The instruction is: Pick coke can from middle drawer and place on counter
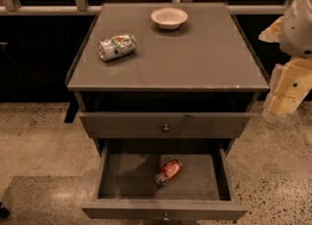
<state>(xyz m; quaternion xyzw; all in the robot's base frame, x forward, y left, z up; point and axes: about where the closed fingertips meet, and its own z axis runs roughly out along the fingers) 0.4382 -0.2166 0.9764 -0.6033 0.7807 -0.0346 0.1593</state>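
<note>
Coke can point(168, 171): you see it lying on its side, lower than the counter point(195, 68), on the floor of the pulled-out drawer.
Middle drawer point(126, 178): open, sticking forward from under the counter's front edge.
Gripper point(285, 92): beside the counter's front right corner, not touching it; wide open.
Green and silver can point(117, 46): on its side on the counter's left part.
White bowl point(169, 17): on the counter near its back edge.

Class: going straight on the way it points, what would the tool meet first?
Probably the floor beside the cabinet: the tool, at the right edge, seems to point down; depth unclear.
</note>
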